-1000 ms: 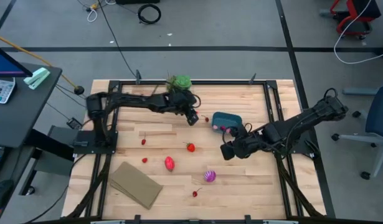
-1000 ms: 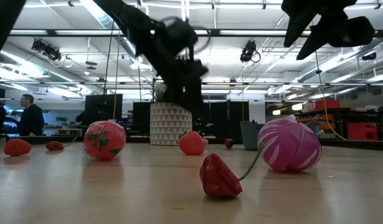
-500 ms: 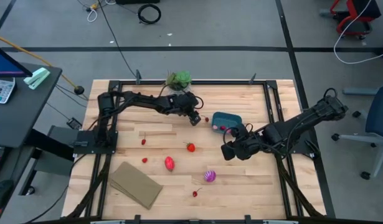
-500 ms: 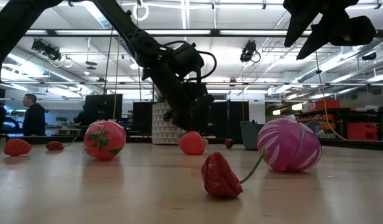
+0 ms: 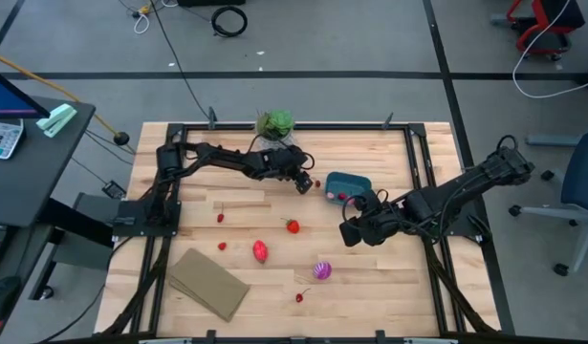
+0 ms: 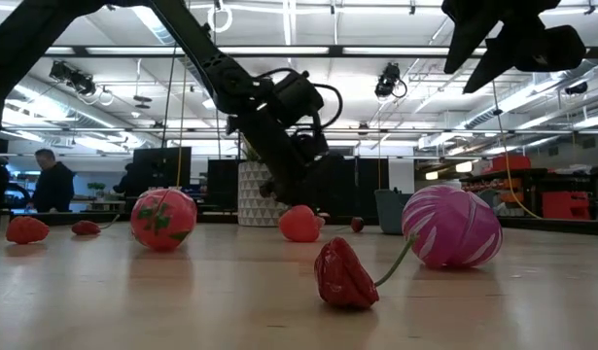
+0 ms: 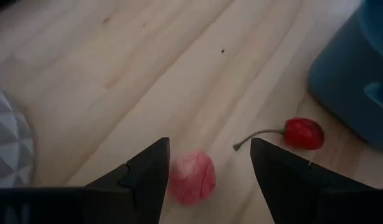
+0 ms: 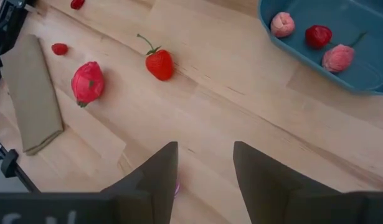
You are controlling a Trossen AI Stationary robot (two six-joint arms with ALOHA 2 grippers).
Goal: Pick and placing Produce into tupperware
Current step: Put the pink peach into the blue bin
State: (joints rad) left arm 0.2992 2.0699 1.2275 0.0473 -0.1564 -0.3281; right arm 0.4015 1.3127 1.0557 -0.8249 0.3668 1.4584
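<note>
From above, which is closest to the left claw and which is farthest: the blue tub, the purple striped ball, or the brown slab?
From the left claw:
1. Blue tub, just beside it, toward the right arm.
2. Purple striped ball, farther off, at the table's middle front.
3. Brown slab, farthest, at the front left corner.

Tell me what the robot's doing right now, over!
Left gripper open over a pink fruit, beside a cherry. Right gripper open, empty, near the tub. Three pieces in the tub. Nothing in the way.

Leafy plant [image 5: 275,122] (white patterned pot), tan slab [image 5: 208,283], wooden table [image 5: 370,287]
</note>
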